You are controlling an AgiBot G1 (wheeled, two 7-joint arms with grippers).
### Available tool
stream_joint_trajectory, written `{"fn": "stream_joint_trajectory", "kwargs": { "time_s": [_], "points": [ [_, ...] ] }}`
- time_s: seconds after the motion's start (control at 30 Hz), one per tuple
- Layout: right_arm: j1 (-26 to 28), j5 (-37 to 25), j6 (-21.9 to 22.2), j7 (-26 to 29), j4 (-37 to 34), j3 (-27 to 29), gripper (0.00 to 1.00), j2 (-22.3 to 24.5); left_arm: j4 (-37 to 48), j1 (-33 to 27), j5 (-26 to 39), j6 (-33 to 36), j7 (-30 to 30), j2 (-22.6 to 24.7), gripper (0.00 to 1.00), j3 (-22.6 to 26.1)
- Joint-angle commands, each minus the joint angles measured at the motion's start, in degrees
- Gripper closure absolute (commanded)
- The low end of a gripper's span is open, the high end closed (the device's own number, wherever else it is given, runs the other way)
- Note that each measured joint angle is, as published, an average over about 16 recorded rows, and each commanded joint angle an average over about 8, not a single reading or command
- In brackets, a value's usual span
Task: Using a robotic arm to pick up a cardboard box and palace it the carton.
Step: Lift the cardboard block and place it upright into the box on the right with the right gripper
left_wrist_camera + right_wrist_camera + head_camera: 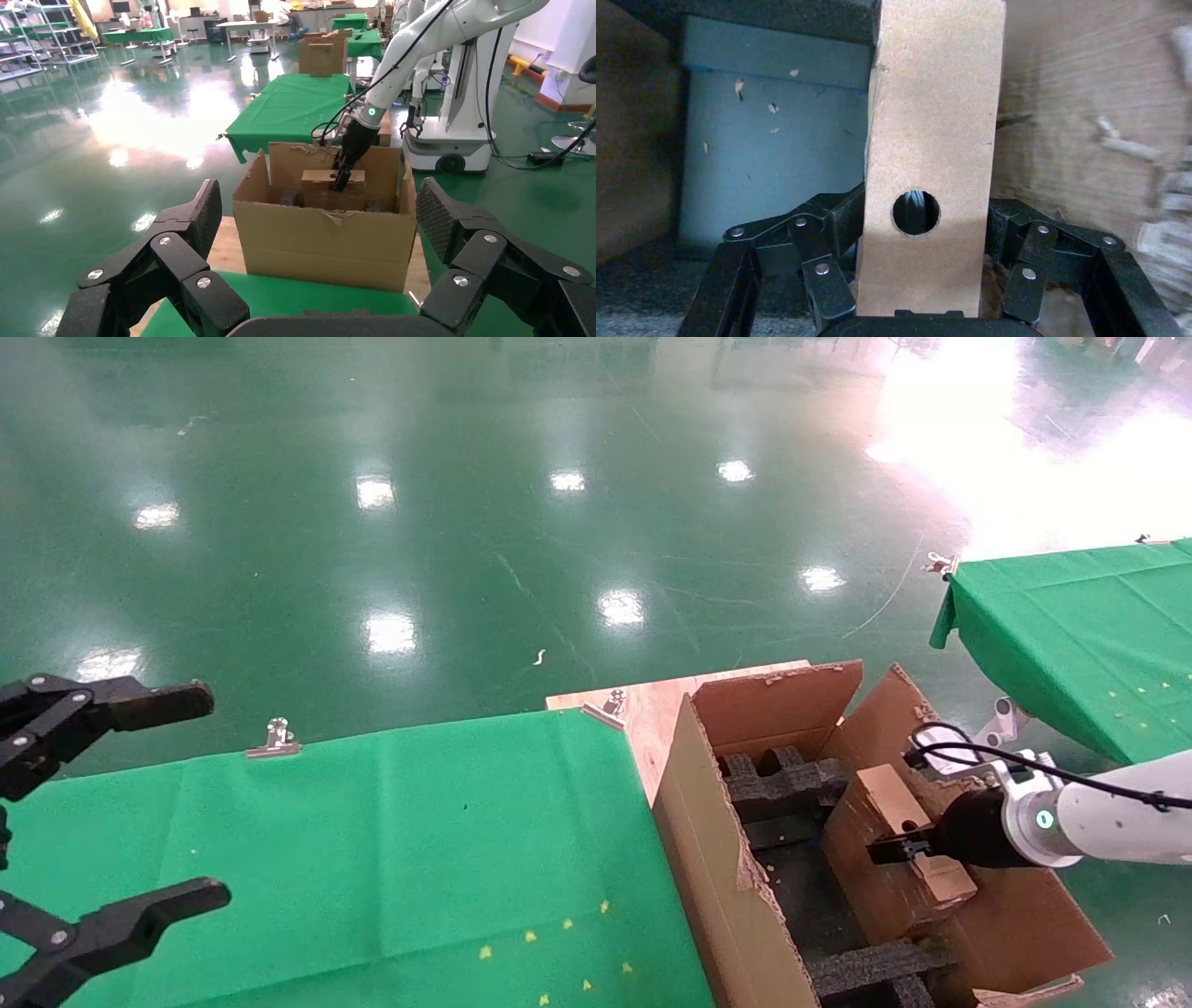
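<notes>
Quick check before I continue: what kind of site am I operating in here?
Probably a robot test hall or workshop: glossy green floor, several tables draped in green cloth, shelving, and another white robot on a wheeled base. The right end effector holds the cardboard box inside the carton.

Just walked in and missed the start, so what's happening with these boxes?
The right hand is shut on the slim cardboard box, holding it inside the big carton among the black foam inserts. The box is gripped and has not been let go. The left hand hangs open above the green-covered table, apart from the work.
</notes>
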Motion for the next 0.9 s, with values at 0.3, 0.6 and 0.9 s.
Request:
{"fn": "stream_joint_trajectory", "kwargs": {
  "time_s": [0.3, 0.6, 0.9],
  "points": [
    [-2.3, 2.6, 0.3, -3.6, -4.1, 0.7, 0.32, -2.2, 0.0, 0.0, 0.0, 0.0, 0.0, 0.0, 0.0, 0.0],
    [-2.4, 2.8, 0.2, -3.6, -4.2, 0.7, 0.0, -2.3, 0.0, 0.0, 0.0, 0.0, 0.0, 0.0, 0.0, 0.0],
    [-2.1, 2.4, 0.2, -3.4, -3.8, 0.7, 0.0, -2.0, 0.0, 0.0, 0.0, 0.0, 0.0, 0.0, 0.0, 0.0]
  ]
}}
